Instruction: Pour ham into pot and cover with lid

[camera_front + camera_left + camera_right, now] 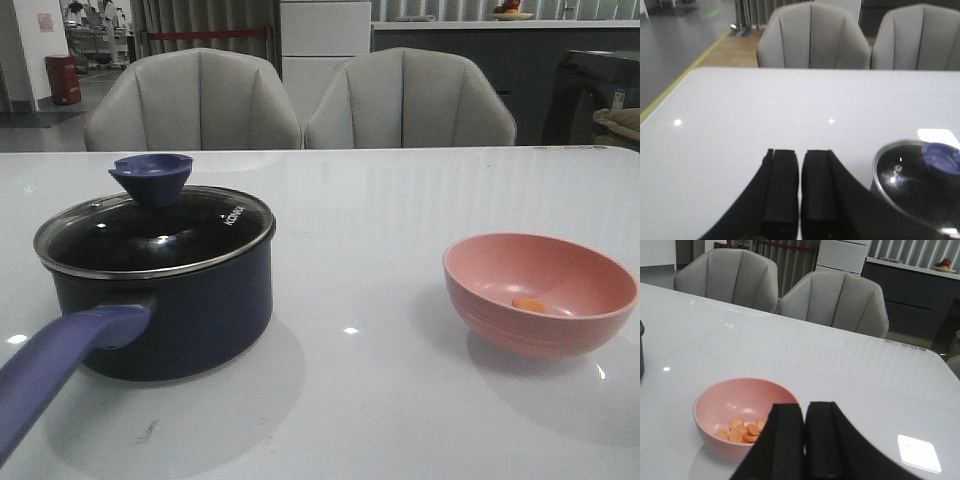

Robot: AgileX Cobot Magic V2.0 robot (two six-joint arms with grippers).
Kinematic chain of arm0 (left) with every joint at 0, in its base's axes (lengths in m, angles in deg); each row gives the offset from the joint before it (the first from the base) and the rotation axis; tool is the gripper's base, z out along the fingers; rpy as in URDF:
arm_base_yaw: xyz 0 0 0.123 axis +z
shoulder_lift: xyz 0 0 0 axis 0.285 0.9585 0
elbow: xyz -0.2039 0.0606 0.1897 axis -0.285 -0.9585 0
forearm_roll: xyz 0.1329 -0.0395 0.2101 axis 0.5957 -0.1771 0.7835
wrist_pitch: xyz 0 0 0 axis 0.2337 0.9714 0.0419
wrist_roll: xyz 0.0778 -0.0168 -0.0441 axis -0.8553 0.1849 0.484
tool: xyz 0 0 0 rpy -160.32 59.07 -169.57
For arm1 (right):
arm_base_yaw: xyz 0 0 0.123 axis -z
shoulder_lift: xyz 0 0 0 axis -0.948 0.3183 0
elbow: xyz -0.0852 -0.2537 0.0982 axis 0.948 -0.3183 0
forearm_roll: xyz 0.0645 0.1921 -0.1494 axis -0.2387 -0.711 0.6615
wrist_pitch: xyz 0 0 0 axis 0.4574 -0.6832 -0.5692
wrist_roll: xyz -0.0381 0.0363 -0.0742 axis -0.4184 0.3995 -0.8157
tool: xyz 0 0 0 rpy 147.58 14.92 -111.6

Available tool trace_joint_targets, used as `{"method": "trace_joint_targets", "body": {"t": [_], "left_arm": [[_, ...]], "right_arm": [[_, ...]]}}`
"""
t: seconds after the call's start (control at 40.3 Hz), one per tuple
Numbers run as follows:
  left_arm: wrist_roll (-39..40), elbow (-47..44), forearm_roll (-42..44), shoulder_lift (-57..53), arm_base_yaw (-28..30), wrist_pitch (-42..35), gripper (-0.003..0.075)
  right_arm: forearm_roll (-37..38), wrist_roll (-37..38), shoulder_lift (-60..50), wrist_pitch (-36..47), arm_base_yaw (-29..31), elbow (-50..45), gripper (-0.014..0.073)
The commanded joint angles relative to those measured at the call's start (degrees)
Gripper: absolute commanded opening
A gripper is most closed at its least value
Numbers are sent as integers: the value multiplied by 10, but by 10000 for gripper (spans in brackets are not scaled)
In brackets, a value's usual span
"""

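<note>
Jutting toward the front camera, the pot (165,300) is wearing its lid (155,228) while ham (529,305) is lying in the pink bowl (540,293) well apart, and each wrist view is showing the left gripper (800,187) and right gripper (805,437) nearly closed, empty.

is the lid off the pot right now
No, the lid sits on the pot, its metal rim resting all around the pot's top.
</note>
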Motion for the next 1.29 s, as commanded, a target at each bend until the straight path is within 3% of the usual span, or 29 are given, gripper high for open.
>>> {"method": "trace_joint_targets", "body": {"t": [0.0, 0.248, 0.323, 0.397, 0.595, 0.645, 0.918, 1.067, 1.265], "left_arm": [[4, 13, -5, 30, -4, -23, 122], [4, 5, -6, 74, -4, -20, 131], [4, 5, -6, 80, -4, -19, 165], [4, 7, -6, 81, -6, -19, 250], [4, 7, 1, 81, -24, -19, 600], [4, 7, 1, 81, -26, -16, 640], [4, 4, 1, 81, -26, -15, 648], [4, -3, -50, 81, -26, -23, 648], [4, 62, -73, 119, -26, 25, 648]], "right_arm": [[-1, -2, -11, 47, 3, -6, 150], [-1, -2, -11, 47, 3, -6, 150], [-1, -2, -11, 47, 3, -6, 150], [-1, -2, -11, 47, 3, -6, 150], [-1, -2, -11, 47, 3, -6, 150], [-1, -2, -11, 47, 3, -6, 150], [-1, -2, -11, 47, 3, -6, 150], [-1, -2, -11, 47, 3, -6, 150], [-1, -2, -11, 47, 3, -6, 150]]}}
